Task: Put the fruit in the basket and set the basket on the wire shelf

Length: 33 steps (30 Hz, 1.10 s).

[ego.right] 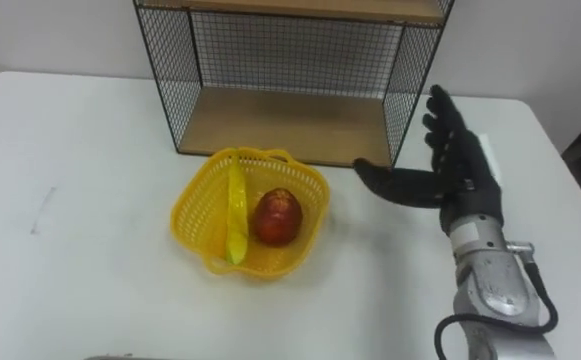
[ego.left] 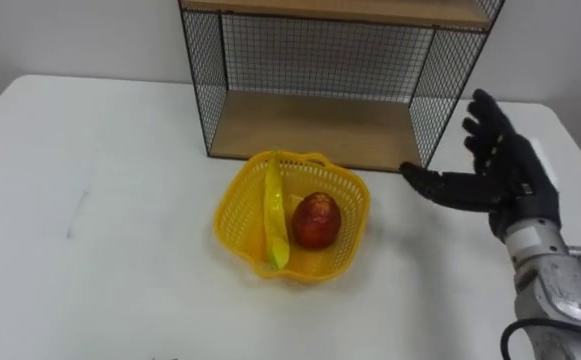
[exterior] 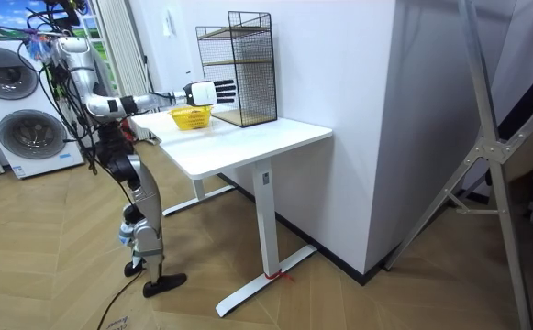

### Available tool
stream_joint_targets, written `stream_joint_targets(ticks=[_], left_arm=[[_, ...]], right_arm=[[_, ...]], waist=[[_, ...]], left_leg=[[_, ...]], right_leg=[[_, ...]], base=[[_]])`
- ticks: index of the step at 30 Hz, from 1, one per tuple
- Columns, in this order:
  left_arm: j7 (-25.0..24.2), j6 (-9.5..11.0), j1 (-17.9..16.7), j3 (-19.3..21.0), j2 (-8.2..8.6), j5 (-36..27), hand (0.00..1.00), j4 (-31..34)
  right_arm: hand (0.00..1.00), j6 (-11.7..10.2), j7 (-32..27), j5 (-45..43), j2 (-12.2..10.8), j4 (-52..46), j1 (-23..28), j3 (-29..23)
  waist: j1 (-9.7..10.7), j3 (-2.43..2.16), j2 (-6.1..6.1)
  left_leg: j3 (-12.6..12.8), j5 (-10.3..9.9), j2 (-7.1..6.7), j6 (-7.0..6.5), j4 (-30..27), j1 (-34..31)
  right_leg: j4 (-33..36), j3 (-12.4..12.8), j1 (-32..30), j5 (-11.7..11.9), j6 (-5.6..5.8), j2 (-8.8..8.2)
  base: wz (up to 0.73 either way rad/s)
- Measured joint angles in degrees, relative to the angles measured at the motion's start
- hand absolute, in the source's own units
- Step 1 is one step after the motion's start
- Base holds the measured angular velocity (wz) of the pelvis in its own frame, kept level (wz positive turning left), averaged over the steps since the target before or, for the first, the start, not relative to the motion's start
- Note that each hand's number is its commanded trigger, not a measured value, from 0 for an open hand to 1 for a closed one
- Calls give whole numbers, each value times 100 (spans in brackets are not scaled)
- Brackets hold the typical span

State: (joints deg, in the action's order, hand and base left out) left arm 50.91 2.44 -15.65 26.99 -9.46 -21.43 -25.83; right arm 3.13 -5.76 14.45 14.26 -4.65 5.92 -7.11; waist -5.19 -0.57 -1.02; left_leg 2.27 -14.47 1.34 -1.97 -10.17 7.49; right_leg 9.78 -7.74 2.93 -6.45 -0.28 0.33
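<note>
A yellow plastic basket [ego.left: 355, 205] [ego.right: 195, 215] [exterior: 190, 117] stands on the white table, just in front of the wire shelf [ego.left: 320, 130] [ego.right: 280, 125] [exterior: 243, 69]. Inside it lies a red apple [ego.left: 316, 220] [ego.right: 277, 216], and a yellow banana lies in the left half. My right hand [ego.left: 495, 170] [ego.right: 455, 165] hovers open to the right of the basket, fingers straight and thumb pointing toward it, a few centimetres away. It touches nothing.
The shelf has a wooden bottom board [ego.left: 310, 125] with an open front and a second board above. The white table [ego.left: 90, 200] stretches wide to the left. In the room view I stand at the table's end, with washing machines [exterior: 14, 101] behind me.
</note>
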Motion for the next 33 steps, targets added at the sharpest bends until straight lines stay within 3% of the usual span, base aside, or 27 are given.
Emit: stream_joint_targets(ticks=[2, 4, 7, 12, 14, 16, 19, 24, 28, 33], left_arm=[[307, -74, 4, -14, 8, 534, 0, 233], [646, -105, -47, -4, 115, 900, 0, 704], [923, -221, -72, -38, 187, 935, 0, 1212], [945, -222, -66, -244, 192, 1117, 0, 1703], [818, -4, 2, -399, 171, 1118, 0, 2295], [611, 386, 51, -832, 120, 1403, 0, 2797], [185, 644, 93, -1335, 118, 2149, 0, 2931], [-316, 677, 305, -1652, 243, 2679, 0, 2910], [-300, 688, 310, -1541, 245, 2525, 0, 2900], [-264, 693, 306, -1361, 238, 1958, 0, 2900]], right_arm=[[0, -17, -73, -159, -66, -1, 76, -52], [0, -32, -211, -171, -87, 22, 387, -139], [0, -56, -295, -153, -231, 102, 438, -159], [0, -67, -287, -485, -352, 354, 433, -134], [0, -67, -287, -592, -360, 437, 431, -123], [0, -211, -281, -593, -359, 426, 425, -16], [0, -409, -243, -630, -396, 418, 452, 166], [0, -596, -130, -643, -506, 433, 563, 148], [0, -699, -131, -595, -551, 568, 606, 102], [0, -684, -341, -589, -586, 644, 684, 99]], waist=[[30, -18, 31], [-7, -1, 101], [-2, 43, 178], [4, 56, 192], [13, 69, 163], [46, 69, 66], [142, 104, -49], [278, 108, -7], [298, 70, 72], [164, 81, 61]], left_leg=[[6, 1, -3, 2, 15, 14], [-7, 1, -4, 2, -5, 6], [-63, -1, -8, 2, -62, -47], [-198, -5, -22, 0, -155, -174], [-251, -3, -27, 2, -151, -195], [-185, -2, -28, 1, -131, -182], [-90, 0, -32, 3, -105, -184], [-34, 11, -30, 18, -65, -125], [42, 10, -1, 19, -59, -61], [67, 9, -5, 15, 18, 14]], right_leg=[[-9, 13, 5, 0, 0, 2], [-6, 11, -4, 0, 0, 8], [-11, -36, -9, 1, 0, -10], [-23, -113, -20, 1, 0, -29], [-21, -142, -19, 1, 0, -40], [-2, -59, -48, 1, 0, -33], [-2, -6, -105, 1, -1, -12], [-17, 29, -100, 0, -3, 20], [-19, 46, -77, 0, -3, 28], [-11, 129, -96, -1, -1, 20]], base=[[0], [2], [9], [16], [12], [-15], [-20], [-7], [-11], [-10]])
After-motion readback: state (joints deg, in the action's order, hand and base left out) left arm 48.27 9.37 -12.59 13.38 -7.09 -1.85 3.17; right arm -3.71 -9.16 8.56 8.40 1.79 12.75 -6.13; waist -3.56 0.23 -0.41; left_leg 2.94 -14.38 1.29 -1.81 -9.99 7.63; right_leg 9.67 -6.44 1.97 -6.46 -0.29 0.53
